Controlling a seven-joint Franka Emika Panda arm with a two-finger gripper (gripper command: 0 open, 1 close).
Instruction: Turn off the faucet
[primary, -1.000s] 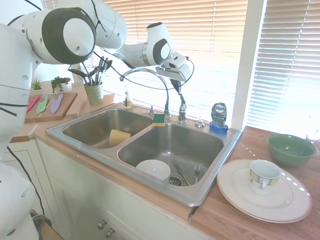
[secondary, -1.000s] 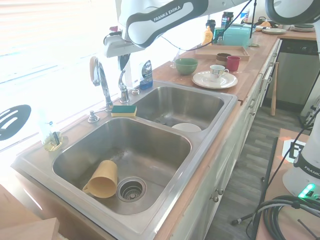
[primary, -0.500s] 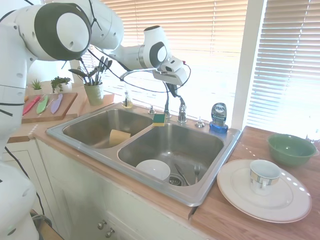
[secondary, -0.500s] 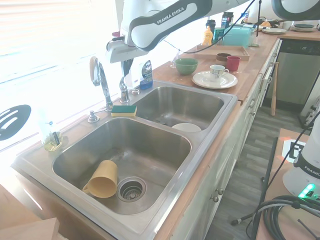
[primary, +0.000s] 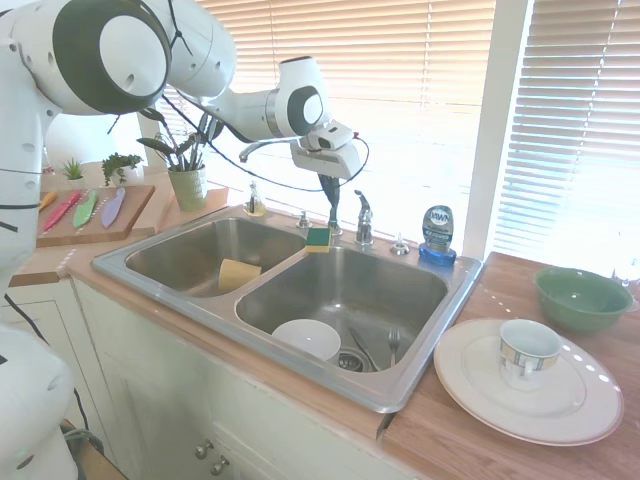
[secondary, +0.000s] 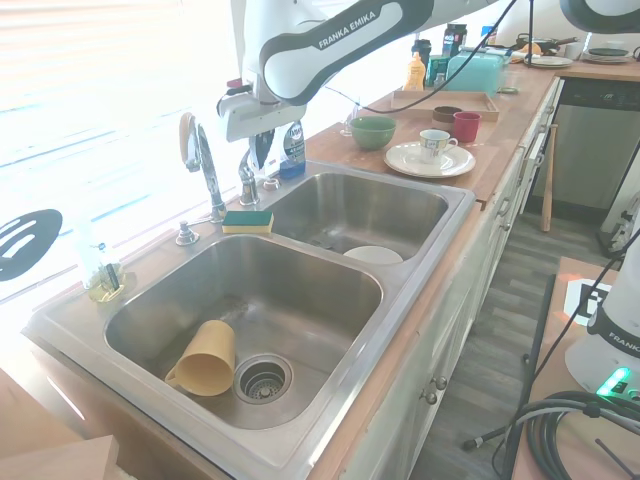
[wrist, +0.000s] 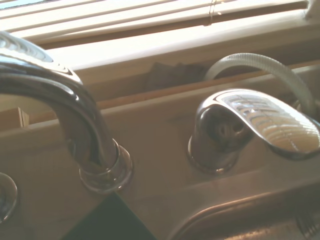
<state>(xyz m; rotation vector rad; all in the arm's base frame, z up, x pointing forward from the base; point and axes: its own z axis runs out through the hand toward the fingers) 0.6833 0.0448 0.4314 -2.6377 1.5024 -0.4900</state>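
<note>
The faucet (primary: 300, 150) is mounted behind the sink divider, its lever handle (primary: 364, 215) just beside the gripper (primary: 328, 190), whose finger spacing cannot be told. A green-and-yellow sponge (primary: 318, 238) and blue soap bottle (primary: 437, 235) are seen nearby.

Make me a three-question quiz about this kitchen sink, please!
1. Where is the sponge?
A. on the sink rim by the faucet
B. on the floor
C. inside a cupboard

2. What colour is the bowl on the counter?
A. red
B. black
C. green

3. How is the yellow cup sitting?
A. upright
B. lying on its side
C. upside down

Answers: 1 A, it rests on the rim between the basins. 2 C, it is plainly green. 3 B, its opening faces sideways beside the drain.
</note>
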